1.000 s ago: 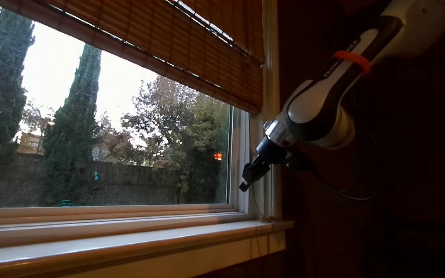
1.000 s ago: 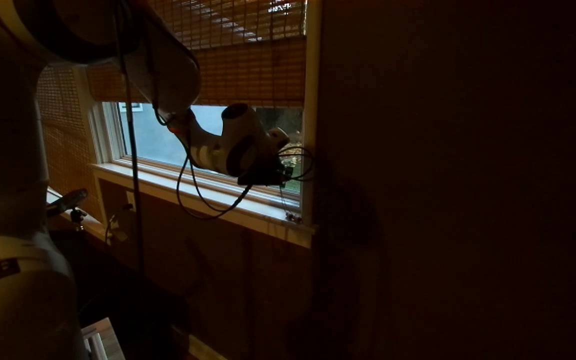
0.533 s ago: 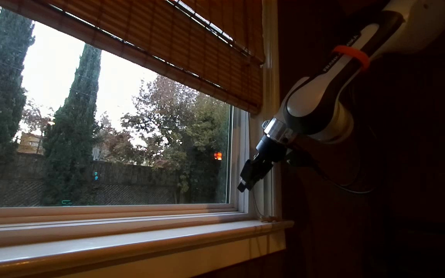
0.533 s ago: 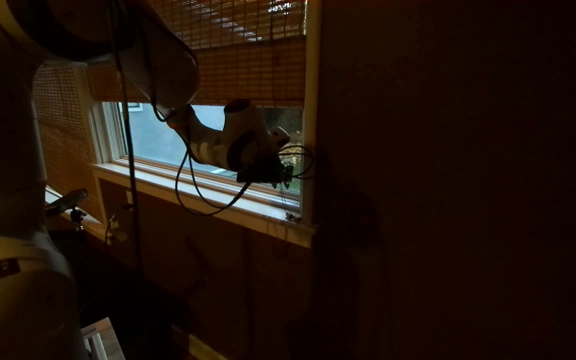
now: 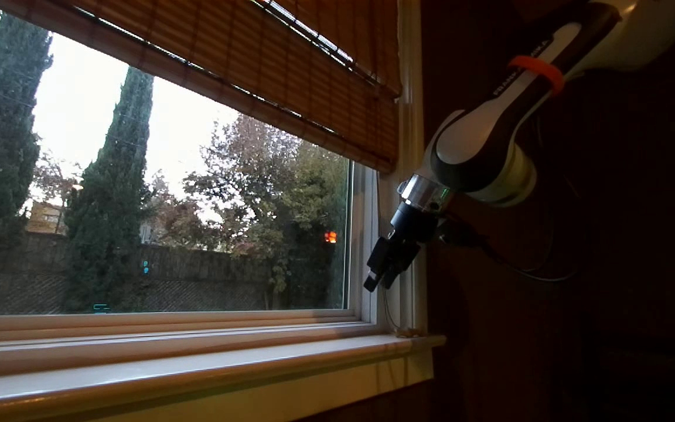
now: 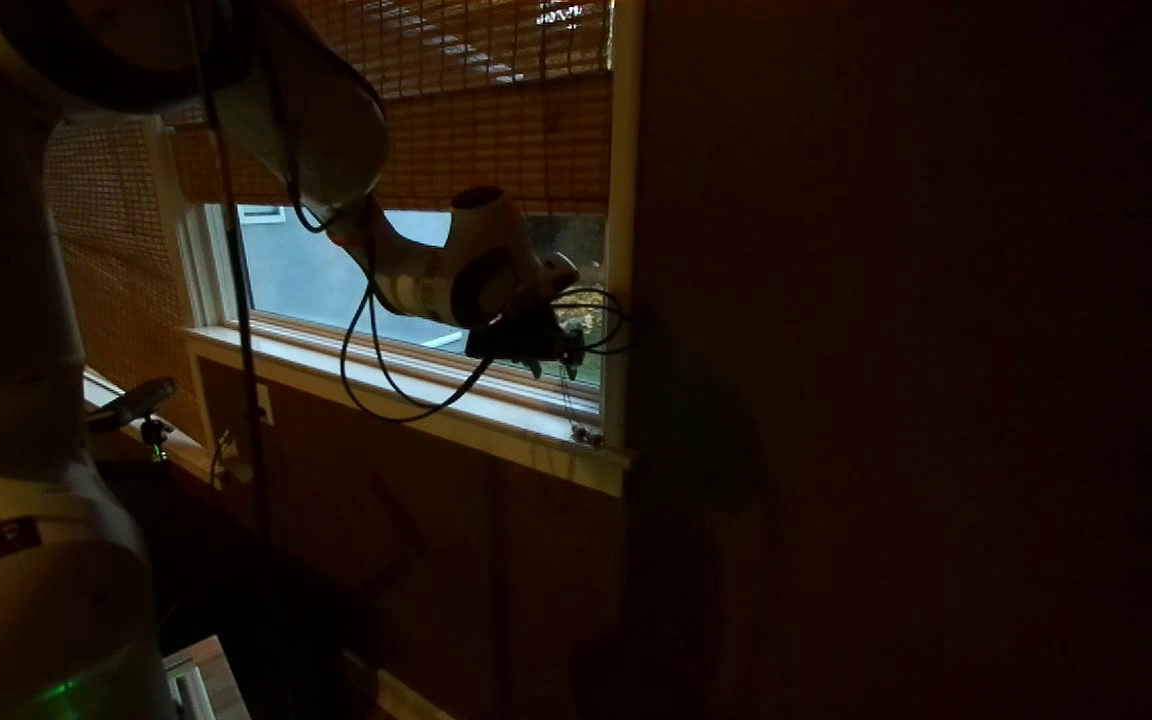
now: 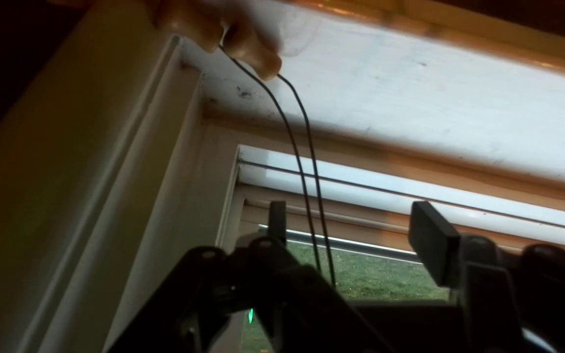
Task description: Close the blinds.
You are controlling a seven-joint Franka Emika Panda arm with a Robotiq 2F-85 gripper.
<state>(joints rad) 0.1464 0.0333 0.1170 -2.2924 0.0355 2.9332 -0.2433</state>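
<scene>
The gripper (image 7: 353, 233) stands wide and holds nothing; the blinds (image 5: 290, 76) hang above it, partly lowered. In the wrist view, two thin cords (image 7: 317, 186) show in the gap between the fingers (image 7: 433, 245), off-centre, their long axis crossing the closing direction. The next grip likely requires matching their depth, which cannot be told.
</scene>
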